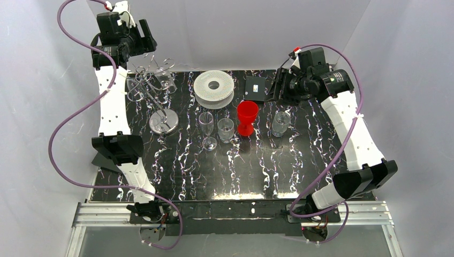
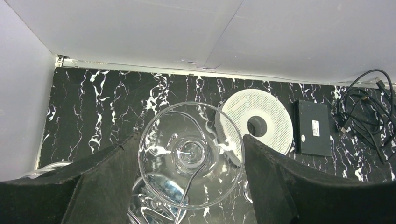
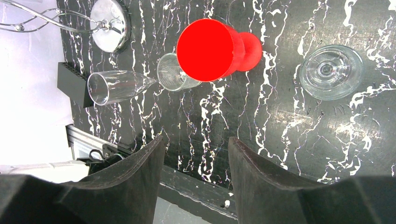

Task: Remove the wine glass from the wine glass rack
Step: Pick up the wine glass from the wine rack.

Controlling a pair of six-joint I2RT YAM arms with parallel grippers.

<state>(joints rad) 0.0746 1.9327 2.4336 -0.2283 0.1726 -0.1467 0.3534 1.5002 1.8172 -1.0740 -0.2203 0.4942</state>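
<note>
Left hand (image 2: 190,137) straddles wine glass (image 2: 191,154), apparently hanging bowl-down, stem vertical.

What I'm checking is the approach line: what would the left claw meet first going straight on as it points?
Most likely the wine glass hanging on the wine glass rack: its round foot lies centred ahead of the open left claw. How far off is unclear.

Lower part of the wine glass (image 2: 191,156), cropped by the bottom edge
</note>
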